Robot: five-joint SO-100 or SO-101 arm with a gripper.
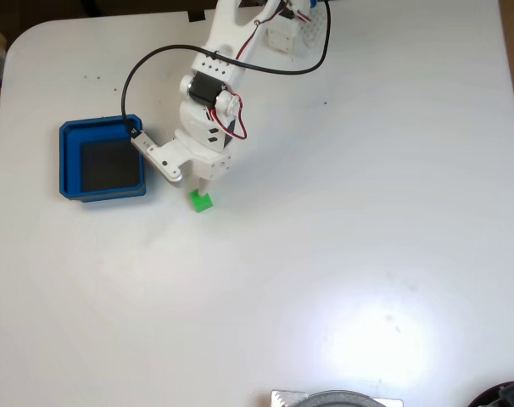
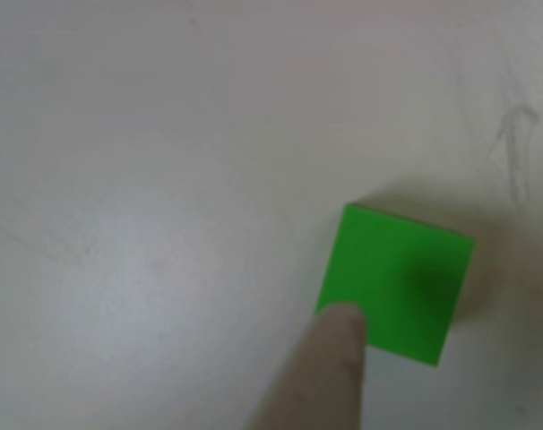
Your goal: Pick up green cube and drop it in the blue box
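Gripper (image 1: pixel 192 180) spread open just above green cube (image 1: pixel 203 202) on white table (image 1: pixel 342 254); one fingertip (image 2: pixel 330 358) overlaps cube's edge; blue box (image 1: pixel 70 161) sits left

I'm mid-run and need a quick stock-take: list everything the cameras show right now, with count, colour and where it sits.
green cube: one, bright green, on the table just below the gripper in the fixed view; in the other view it lies flat with a fingertip over its lower left corner.
blue box: one, blue walls with a dark floor, left of the arm in the fixed view, nothing inside.
table: one, white, under everything.
grey object: one, partly cut off at the bottom edge of the fixed view; cannot tell what it is.
arm: one, white with black and red cables, reaching in from the top.
gripper: one, white, open, right above the cube.
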